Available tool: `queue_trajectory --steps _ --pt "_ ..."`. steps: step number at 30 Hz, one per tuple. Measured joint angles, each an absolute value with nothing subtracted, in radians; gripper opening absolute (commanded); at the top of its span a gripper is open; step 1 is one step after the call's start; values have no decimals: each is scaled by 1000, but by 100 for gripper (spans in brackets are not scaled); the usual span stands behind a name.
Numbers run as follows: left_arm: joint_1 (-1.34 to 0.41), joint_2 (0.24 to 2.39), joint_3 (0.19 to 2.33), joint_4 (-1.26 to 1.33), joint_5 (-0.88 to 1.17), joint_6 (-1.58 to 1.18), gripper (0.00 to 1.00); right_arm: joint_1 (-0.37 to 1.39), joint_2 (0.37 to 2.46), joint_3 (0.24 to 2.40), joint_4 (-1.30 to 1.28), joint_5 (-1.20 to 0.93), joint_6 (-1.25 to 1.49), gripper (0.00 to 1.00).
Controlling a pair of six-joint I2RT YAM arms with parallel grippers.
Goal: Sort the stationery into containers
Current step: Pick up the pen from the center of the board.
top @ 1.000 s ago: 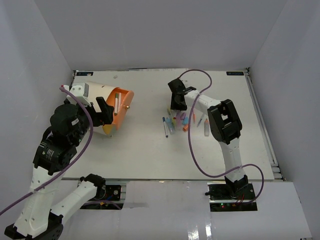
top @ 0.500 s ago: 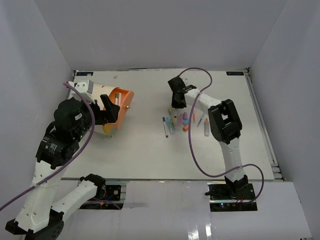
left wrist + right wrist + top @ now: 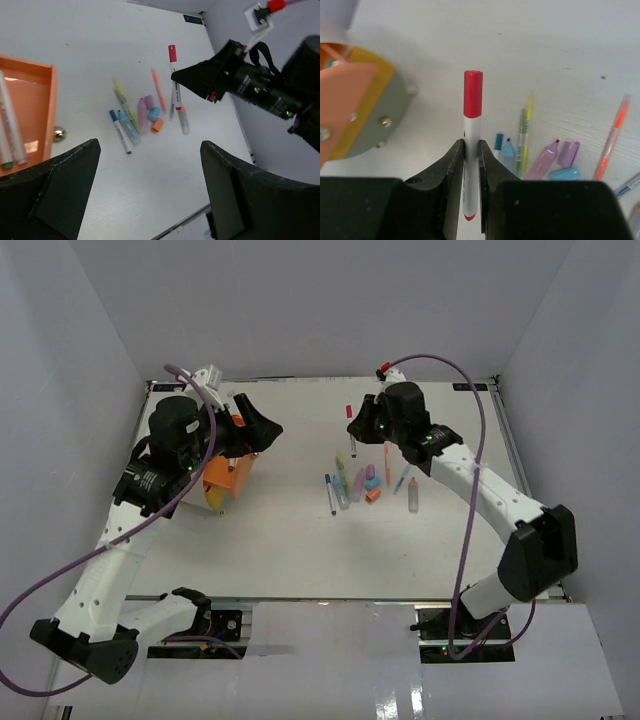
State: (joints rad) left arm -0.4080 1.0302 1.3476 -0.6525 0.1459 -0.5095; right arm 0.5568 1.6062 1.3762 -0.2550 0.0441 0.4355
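Right gripper (image 3: 471,150) clenched on red-capped pen (image 3: 472,115), aloft at 12 o'clock of the pile (image 3: 358,482). Left gripper (image 3: 150,195) released beside orange drawer (image 3: 30,95), 9 o'clock on the bench (image 3: 300,540). Could pivot in narrow pinch, miss drawer, roll away.

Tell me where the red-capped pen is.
The red-capped pen is clamped in the right gripper, right of centre in the top view, just beyond the loose pens.

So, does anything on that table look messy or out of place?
Only the expected mess: pens and loose caps lie jumbled together, and the container's orange drawer stands open with two pens inside. The right claw grips a red-capped pen. Nothing looks broken.
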Motion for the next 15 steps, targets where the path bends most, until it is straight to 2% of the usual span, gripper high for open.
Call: queue_trajectory --steps 4,7,11,15 --pt "-429 1116 1347 -547 200 -604 87 557 1378 1176 -82 -78 411 16" --pt "-508 1185 1349 -477 186 -652 86 559 1267 1046 -1 -140 392 17" --pt "-677 1312 1385 -415 132 -677 84 562 1182 941 50 -189 370 17" --pt "-745 1406 1401 -376 87 -700 82 563 1137 901 83 -214 360 17"
